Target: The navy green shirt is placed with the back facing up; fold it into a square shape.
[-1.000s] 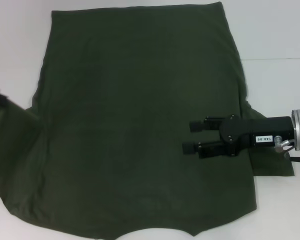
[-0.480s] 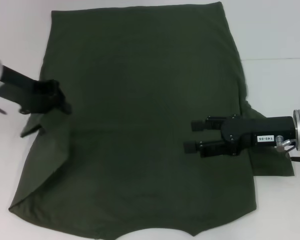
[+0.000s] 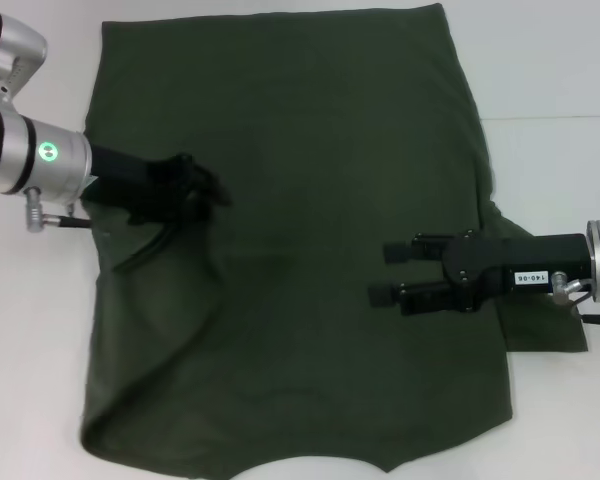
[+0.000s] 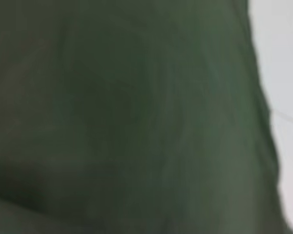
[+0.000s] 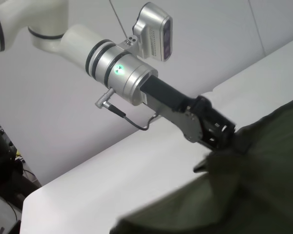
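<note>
The navy green shirt [image 3: 300, 130] lies spread on the white table, plain side up, and fills most of the head view. My left gripper [image 3: 205, 190] is over the shirt's left part, opening to release a lifted fold of its left edge, and the cloth drapes down from it. The right wrist view shows that gripper [image 5: 222, 136] releasing the cloth [image 5: 244, 195]. Over the shirt's right side my right gripper [image 3: 390, 272] is open, with nothing between its fingers. Dark green cloth [image 4: 136, 122] and some white table show in the left wrist view.
The white table [image 3: 550, 60] shows bare at the right, the far edge and the left of the shirt. The right sleeve [image 3: 545, 340] sticks out under my right arm. A grey wall stands behind the table [image 5: 136, 180].
My left gripper has moved right over the shirt, carrying the left edge inward so the left side now folds over the body. The right gripper has stayed put.
</note>
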Robot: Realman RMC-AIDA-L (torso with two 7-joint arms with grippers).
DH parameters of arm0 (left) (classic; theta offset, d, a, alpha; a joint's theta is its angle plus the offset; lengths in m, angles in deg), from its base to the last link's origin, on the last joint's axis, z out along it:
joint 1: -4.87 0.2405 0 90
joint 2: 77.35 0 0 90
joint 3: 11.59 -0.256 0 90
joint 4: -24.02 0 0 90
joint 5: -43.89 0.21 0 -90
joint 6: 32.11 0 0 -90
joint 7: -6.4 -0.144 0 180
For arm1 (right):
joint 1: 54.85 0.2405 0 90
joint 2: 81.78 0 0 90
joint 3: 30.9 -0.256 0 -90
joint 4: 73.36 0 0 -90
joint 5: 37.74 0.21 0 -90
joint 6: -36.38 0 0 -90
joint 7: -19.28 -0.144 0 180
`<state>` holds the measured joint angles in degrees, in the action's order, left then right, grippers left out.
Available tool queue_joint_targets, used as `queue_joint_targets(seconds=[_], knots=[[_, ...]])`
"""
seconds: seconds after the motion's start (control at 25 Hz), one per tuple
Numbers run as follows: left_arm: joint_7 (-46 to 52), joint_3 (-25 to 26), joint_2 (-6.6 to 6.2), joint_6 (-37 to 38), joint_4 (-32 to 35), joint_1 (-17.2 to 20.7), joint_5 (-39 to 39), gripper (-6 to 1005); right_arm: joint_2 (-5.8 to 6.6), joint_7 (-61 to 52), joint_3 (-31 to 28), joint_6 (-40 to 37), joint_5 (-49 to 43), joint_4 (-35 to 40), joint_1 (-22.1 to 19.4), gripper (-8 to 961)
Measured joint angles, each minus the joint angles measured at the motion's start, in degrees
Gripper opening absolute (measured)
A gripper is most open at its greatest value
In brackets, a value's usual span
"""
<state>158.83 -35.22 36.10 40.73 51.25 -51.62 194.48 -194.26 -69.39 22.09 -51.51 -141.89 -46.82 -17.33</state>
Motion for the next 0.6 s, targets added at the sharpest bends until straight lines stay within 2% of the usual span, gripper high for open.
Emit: queue_joint_targets(seconds=[0.16, 0.44, 0.6], knots=[[-2.79, -0.39, 0.30, -0.30, -0.14, 1.89, -5.52, 304, 0.04, -0.25, 0.00, 0.32, 0.00, 0.00, 0.01, 826], [-3.10, -0.57, 0.27, -1.51, 0.03, 3.87, -5.69, 608, 0.13, -0.55, 0.10, 0.25, 0.00, 0.23, 0.07, 823], [-3.14, -0.70, -0.50, -0.12, 2.10, 4.34, -5.72, 770, 0.17, -0.68, 0.22, 0.21, 0.00, 0.27, 0.15, 822]])
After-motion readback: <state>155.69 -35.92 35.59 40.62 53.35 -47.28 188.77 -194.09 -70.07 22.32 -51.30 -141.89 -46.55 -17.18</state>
